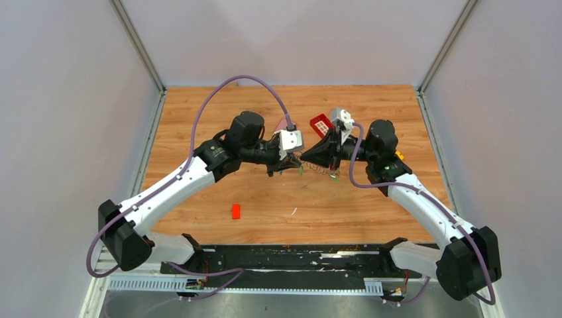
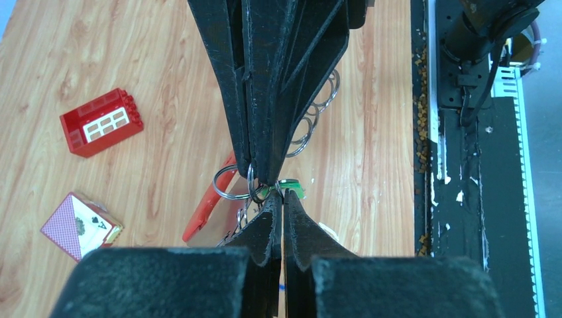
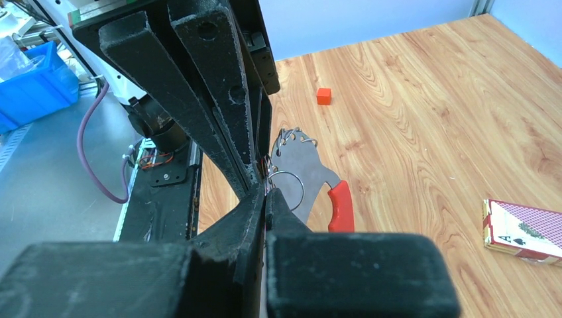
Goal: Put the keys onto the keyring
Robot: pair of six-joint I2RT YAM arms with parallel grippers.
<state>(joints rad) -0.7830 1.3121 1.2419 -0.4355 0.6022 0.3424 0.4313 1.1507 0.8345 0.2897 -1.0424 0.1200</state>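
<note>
Bringing both arms tip to tip above the middle of the wooden bench (image 1: 199,112), well away from the arm bases, for a two-handed threading step.

Clenching the right hand (image 3: 267,193) on the long grey metal keyring with the red curved end piece (image 3: 301,165), apparently at a silver wire split ring (image 2: 227,182) on its edge. Presenting that ring side-on to the opposite fingertips, by judgement for access to the coil gap. Letting the rest of the keyring trail beneath the two hands. Not resolving contact with the bench from these views.

Clenching the left hand (image 2: 281,202) fully, apparently pinching the tiny silver key with the green plastic head (image 2: 293,191) at the extreme fingertips, just beside the split ring. Gripping that far forward, by judgement, to leave most of the key exposed for engagement with the ring. Not resolving any key already threaded.

Leaving the small red block (image 1: 236,211), the red toy brick with a white window (image 2: 99,122) and the pack of playing cards (image 2: 79,225) apart on the bench, outside the working zone.
</note>
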